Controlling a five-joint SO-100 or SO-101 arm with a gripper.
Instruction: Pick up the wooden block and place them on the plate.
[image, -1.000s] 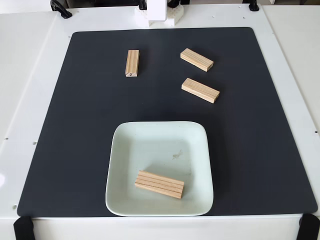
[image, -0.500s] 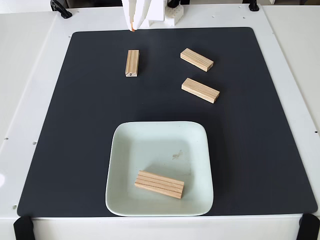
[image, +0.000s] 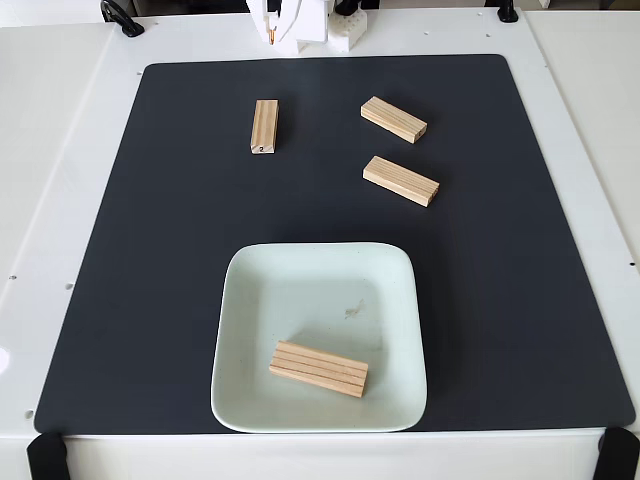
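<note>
Fixed view, looking down on a white table (image: 60, 150) covered by a dark mat (image: 150, 250). 4 wooden blocks are present. 1 block in the plate (image: 318, 368) lies flat in the near part of the pale square plate (image: 250, 300), its long axis running roughly left to right with a slight tilt, the grain lines facing up. The plate rests on the near half of the mat, slightly left of centre. 3 blocks lie on the mat beyond the plate, none touching another. The left block (image: 264, 126) lies with its long axis pointing away from the camera and bears a small dark mark on its near end. The far right block (image: 393, 119) and the near right block (image: 400, 180) lie roughly parallel, both angled down to the right, one just behind the other with bare mat between them. The gripper (image: 275, 25) appears at the top edge, above the far border of the mat and well apart from every block; it is white with an orange tip. It holds nothing, but whether its jaws are apart or together cannot be told from this angle.
</note>
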